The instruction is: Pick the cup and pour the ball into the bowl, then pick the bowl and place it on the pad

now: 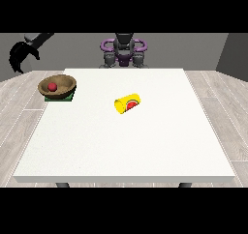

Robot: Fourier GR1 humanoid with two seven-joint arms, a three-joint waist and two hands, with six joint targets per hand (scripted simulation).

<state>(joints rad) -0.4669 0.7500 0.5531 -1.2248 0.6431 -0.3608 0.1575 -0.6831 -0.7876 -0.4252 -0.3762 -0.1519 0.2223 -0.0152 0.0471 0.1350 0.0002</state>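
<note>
A big white counter [126,146] fills most of the view. The robot [124,51] stands behind its far edge, small and dark, with purple rings at its shoulders.

A brown wooden bowl [57,86] sits near the far corner of the counter, on the view's left side. A small red ball [52,86] lies inside the bowl. The bowl rests on a green pad [68,98]. Only a bit of the pad peeks out from under the bowl, on the side near the camera.

A yellow cup [127,104] lies on its side, away from the bowl, near the middle of the counter and closer to the camera than the bowl. The cup has a red and green picture on it. Nothing touches the cup.

One black hand [19,56] shows at the view's left. It hangs in the air beyond the bowl, farther from the camera and past the counter's edge. It is well apart from the bowl and holds nothing. Its fingers bend down like a hook, not straight. A grey arm [41,38] leads up from this hand toward the top of the view.

The robot's other hand cannot be seen anywhere.
</note>
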